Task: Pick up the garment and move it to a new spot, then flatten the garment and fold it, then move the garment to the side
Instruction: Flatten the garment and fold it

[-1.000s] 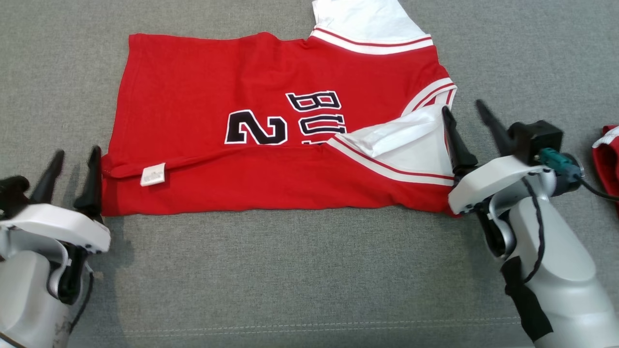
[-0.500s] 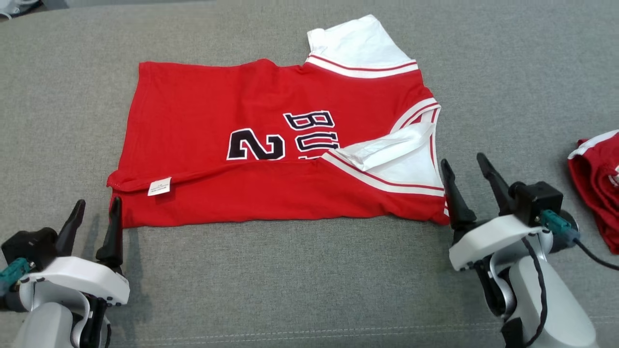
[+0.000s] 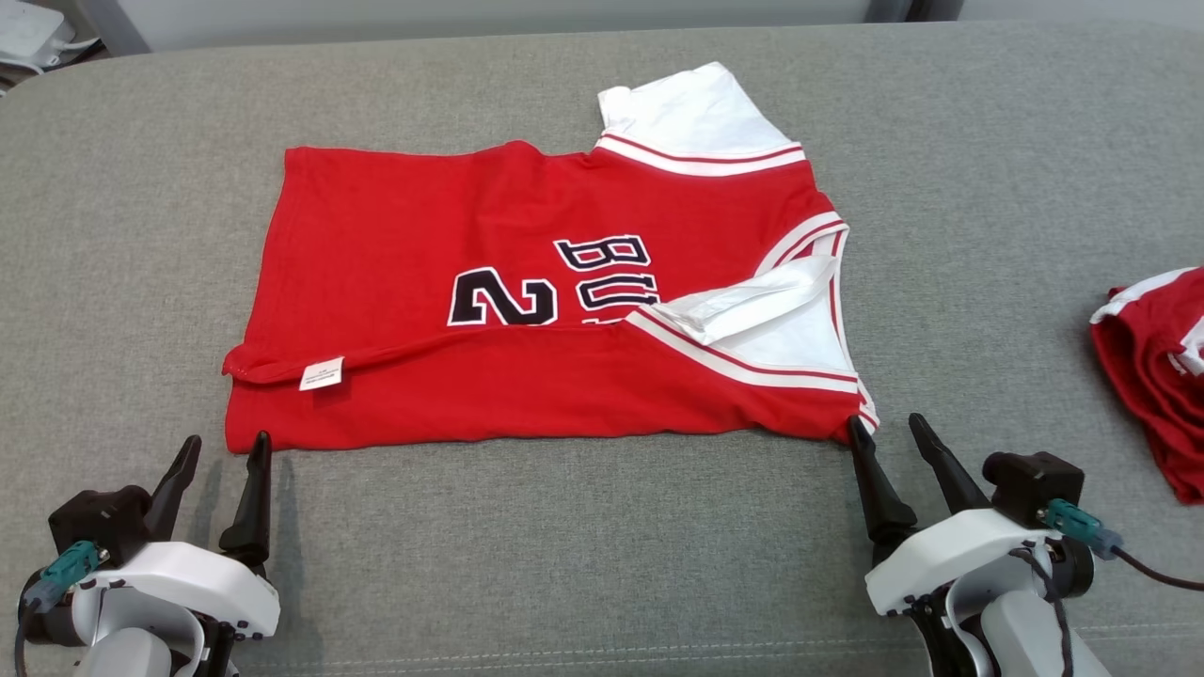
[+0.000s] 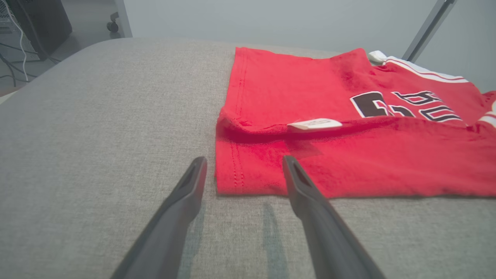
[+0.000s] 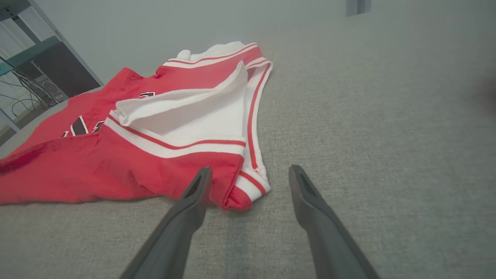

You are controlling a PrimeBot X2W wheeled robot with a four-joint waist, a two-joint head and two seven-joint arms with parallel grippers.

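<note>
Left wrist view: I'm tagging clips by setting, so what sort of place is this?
Likely a lab or workshop room: a dark computer tower with loose cables on the floor, beside a grey fabric-covered work surface.

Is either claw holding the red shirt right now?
No, the left claw and the right claw both stand open, pinching nothing, near the front corners of the red shirt.

The garment (image 3: 527, 282) is bright red, with white sleeves trimmed in bands of red and white stripes. Its number and letters are black, outlined in white, and a small white label (image 3: 321, 373) breaks the red. The cushion (image 3: 564, 545) is a flecked grey weave. Another cloth (image 3: 1152, 376) is red with white trim. The left gripper (image 3: 227, 439) and right gripper (image 3: 884, 421) have black fingers and white shells.
</note>
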